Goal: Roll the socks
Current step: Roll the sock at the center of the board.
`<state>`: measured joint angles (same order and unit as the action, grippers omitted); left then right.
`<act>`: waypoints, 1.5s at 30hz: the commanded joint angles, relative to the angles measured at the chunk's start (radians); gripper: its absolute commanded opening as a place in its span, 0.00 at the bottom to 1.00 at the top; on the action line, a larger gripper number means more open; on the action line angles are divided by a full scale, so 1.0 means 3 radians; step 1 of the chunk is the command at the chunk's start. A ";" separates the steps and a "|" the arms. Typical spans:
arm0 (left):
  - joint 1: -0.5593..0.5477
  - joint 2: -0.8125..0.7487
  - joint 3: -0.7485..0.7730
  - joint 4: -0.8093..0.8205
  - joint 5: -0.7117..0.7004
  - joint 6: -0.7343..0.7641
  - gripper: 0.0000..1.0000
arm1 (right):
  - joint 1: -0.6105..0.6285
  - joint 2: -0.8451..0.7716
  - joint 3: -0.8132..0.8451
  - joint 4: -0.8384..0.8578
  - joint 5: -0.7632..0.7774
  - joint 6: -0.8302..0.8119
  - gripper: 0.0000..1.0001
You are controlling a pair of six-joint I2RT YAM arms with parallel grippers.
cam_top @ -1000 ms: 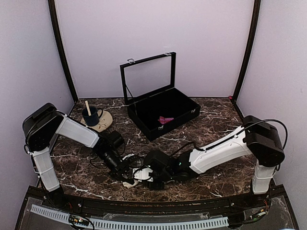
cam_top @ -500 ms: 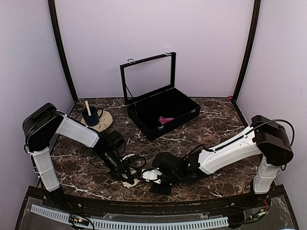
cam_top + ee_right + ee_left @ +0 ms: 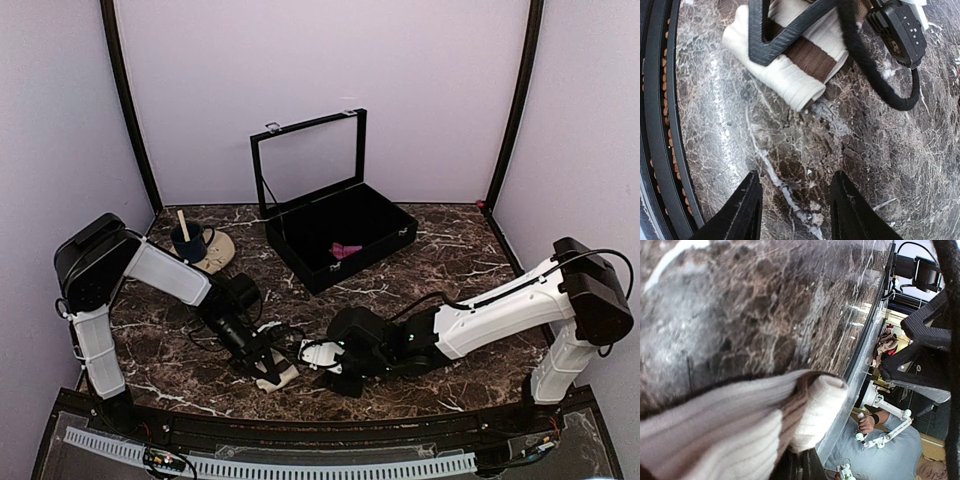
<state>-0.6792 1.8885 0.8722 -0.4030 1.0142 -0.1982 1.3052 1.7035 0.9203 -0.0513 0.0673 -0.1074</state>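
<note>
Top view, lower centre: the left gripper [image 3: 260,362] has its jaws pinching the cream ribbed sock with brown band [image 3: 279,377], and the right gripper [image 3: 308,352] sits just beside. The magenta cloth sock [image 3: 347,250] lies in the open black case [image 3: 365,215]. Left wrist: the cream sock fills the lower left. Right wrist: jaws spread, with a black cable [image 3: 875,70] crossing above.

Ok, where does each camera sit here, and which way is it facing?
Top external: high behind the arm bases, looking down on the table; both arms show, the left hand holding the cream sock, the right hand beside it.
Left wrist: low over the marble, facing the table's edge; the cream sock fills its foreground, one dark finger tip below.
Right wrist: looking straight down; its own open fingers at the bottom, the left hand's finger over the cream sock.
Shared: all three views show the cream sock.
</note>
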 commanded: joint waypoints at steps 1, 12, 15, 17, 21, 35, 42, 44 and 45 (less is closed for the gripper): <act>0.0046 0.0118 0.0092 -0.0175 -0.0061 0.0145 0.00 | 0.0082 0.0042 0.0093 0.0014 -0.0030 -0.0201 0.43; 0.0101 0.0158 0.0079 -0.0271 0.0047 0.0235 0.00 | 0.0175 0.0437 0.0382 0.0158 0.0150 -0.0506 0.43; 0.0106 0.0158 0.0072 -0.0291 0.0058 0.0250 0.00 | 0.0175 0.0503 0.0440 0.0171 0.0190 -0.0535 0.25; 0.0106 0.0158 0.0071 -0.0302 0.0057 0.0272 0.00 | 0.0175 0.0522 0.0458 0.0196 0.0202 -0.0536 0.00; 0.0106 0.0146 0.0067 -0.0301 0.0063 0.0272 0.00 | 0.0174 0.0593 0.0516 0.0216 0.0219 -0.0546 0.00; 0.0111 0.0183 0.0098 -0.0325 0.0119 0.0305 0.00 | 0.0169 0.0910 0.0752 0.0216 0.0218 -0.0833 0.46; 0.0125 0.0201 0.0107 -0.0342 0.0160 0.0331 0.00 | 0.0099 0.1010 0.0752 0.0290 0.0220 -0.1008 0.43; 0.0143 0.0204 0.0110 -0.0344 0.0164 0.0336 0.00 | 0.0063 0.1032 0.0751 0.0284 0.0187 -0.1053 0.41; 0.0146 0.0207 0.0114 -0.0342 0.0166 0.0339 0.00 | 0.0047 0.1045 0.0752 0.0275 0.0170 -0.1066 0.39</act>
<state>-0.6453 1.9381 0.8970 -0.4709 1.0805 -0.1188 1.3403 1.9823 1.1343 0.0261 0.1291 -0.3889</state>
